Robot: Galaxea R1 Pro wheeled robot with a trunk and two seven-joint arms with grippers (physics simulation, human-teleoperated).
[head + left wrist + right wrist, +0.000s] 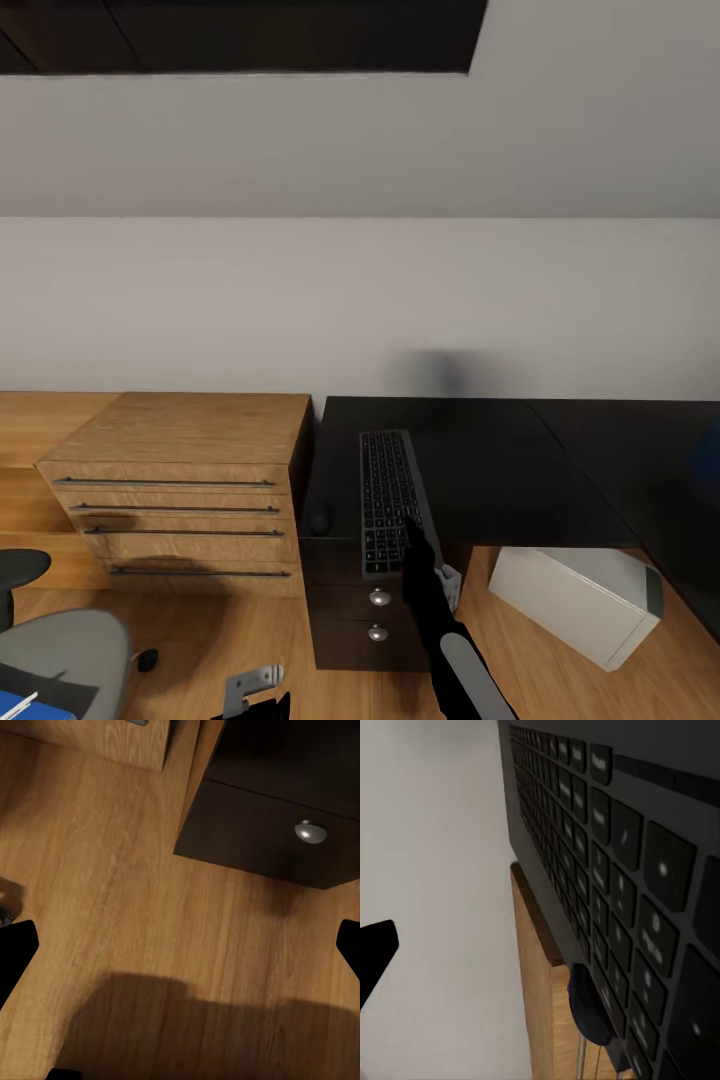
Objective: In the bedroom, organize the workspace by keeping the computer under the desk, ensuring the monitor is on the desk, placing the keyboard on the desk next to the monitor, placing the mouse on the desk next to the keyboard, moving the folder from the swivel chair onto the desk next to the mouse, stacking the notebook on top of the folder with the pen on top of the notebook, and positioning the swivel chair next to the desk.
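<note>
The keyboard (387, 498) lies lengthwise on the black desk (500, 470), its near end jutting past the front edge. My right gripper (412, 530) is at that near end. In the right wrist view the keyboard (615, 862) looms close, and one finger (376, 949) stands well off its edge, so this gripper looks open. The dark mouse (318, 520) rests on the desk just left of the keyboard. The computer (578, 600) sits on the floor under the desk. The swivel chair (70, 645) holds the blue folder (40, 710) and the white pen (20, 703). My left gripper (180, 945) hangs open over the floor.
A light-wood drawer cabinet (185, 480) stands left of the desk against the white wall. Dark drawers with round silver knobs (378, 597) sit under the desk's left end, also close to the left gripper (310, 832). Wooden floor stretches between the chair and the drawers.
</note>
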